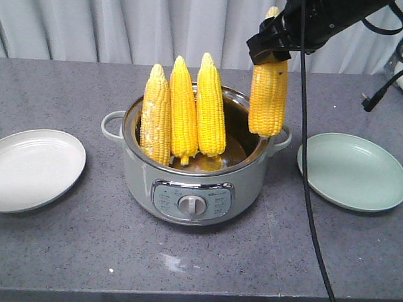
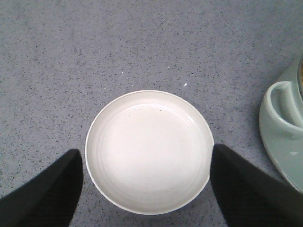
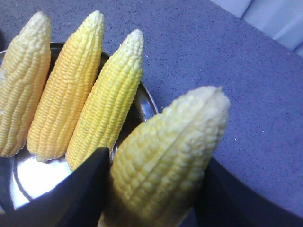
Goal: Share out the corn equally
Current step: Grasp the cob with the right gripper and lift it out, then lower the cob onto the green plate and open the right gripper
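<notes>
Corn is in two places: three cobs point(image 1: 184, 110) stand upright in the pale green pot point(image 1: 140, 172), tips up, and a fourth cob point(image 1: 268, 100) hangs in the air over the pot's right rim. The right fingers point(image 1: 267, 47) are clamped on the upper part of this cob. The left fingers point(image 2: 42, 194) are spread apart above the white plate point(image 2: 149, 151), left of the pot. A green plate point(image 1: 354, 171) lies on the right. Pot and both plates rest on the grey surface point(image 1: 83, 253).
</notes>
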